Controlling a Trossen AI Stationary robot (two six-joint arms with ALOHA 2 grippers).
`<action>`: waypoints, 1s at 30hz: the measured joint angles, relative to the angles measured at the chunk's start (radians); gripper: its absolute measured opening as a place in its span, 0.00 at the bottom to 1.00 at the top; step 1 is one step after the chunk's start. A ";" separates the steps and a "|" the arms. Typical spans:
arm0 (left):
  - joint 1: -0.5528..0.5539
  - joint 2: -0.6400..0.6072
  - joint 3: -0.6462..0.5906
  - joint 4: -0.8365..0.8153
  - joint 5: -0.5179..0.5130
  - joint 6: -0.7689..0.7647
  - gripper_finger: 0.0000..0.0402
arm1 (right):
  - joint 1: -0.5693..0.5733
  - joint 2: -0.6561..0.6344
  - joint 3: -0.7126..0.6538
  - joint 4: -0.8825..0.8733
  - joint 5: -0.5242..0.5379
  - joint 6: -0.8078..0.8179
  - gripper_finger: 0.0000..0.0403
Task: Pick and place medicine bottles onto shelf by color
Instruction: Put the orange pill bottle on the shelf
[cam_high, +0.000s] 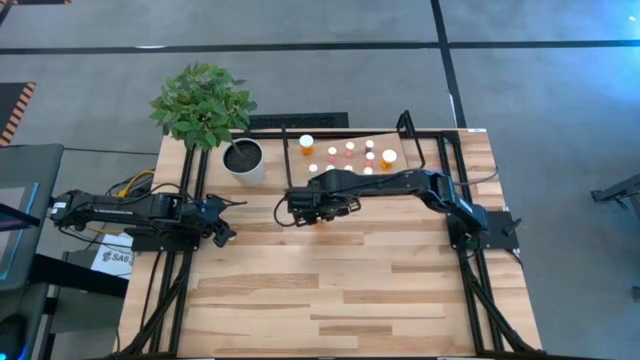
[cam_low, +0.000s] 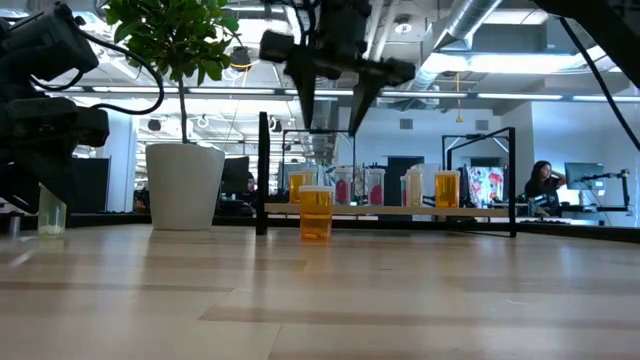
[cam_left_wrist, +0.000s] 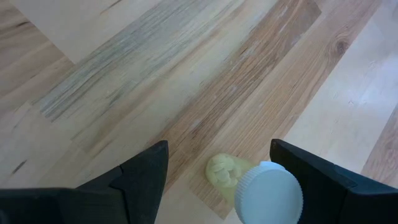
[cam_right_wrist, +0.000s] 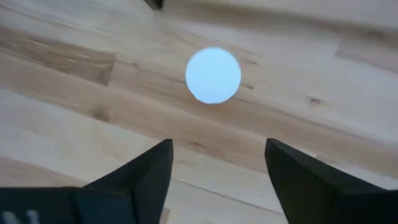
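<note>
The shelf (cam_high: 395, 140) stands at the table's far side with several white-capped bottles (cam_high: 350, 150) on its wooden board; they also show in the low view (cam_low: 372, 186). An orange bottle (cam_low: 316, 213) stands upright on the table in front of the shelf. My right gripper (cam_low: 335, 85) hangs open well above it, and its white cap (cam_right_wrist: 213, 74) shows below the gripper (cam_right_wrist: 217, 162). My left gripper (cam_high: 225, 228) is open at the table's left. A pale bottle (cam_left_wrist: 264, 193) with a white cap stands upright between its fingers, close to one finger (cam_left_wrist: 323, 180). I cannot tell whether they touch.
A white plant pot (cam_high: 243, 158) with a leafy plant stands at the far left, beside the shelf's left end. Black frame bars (cam_high: 185, 270) run along the table's left and right sides. Bare plank tabletop (cam_high: 340, 290) lies toward the near edge.
</note>
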 joint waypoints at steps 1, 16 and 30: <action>0.000 0.000 0.000 0.000 0.000 0.000 0.66 | 0.000 0.008 -0.001 0.001 -0.011 0.008 0.73; 0.000 0.000 0.000 0.000 0.000 0.000 0.66 | -0.063 0.061 -0.028 0.088 -0.080 -0.033 0.97; 0.000 0.000 0.000 0.001 -0.002 0.000 0.66 | -0.095 0.095 -0.030 0.098 -0.102 -0.064 0.99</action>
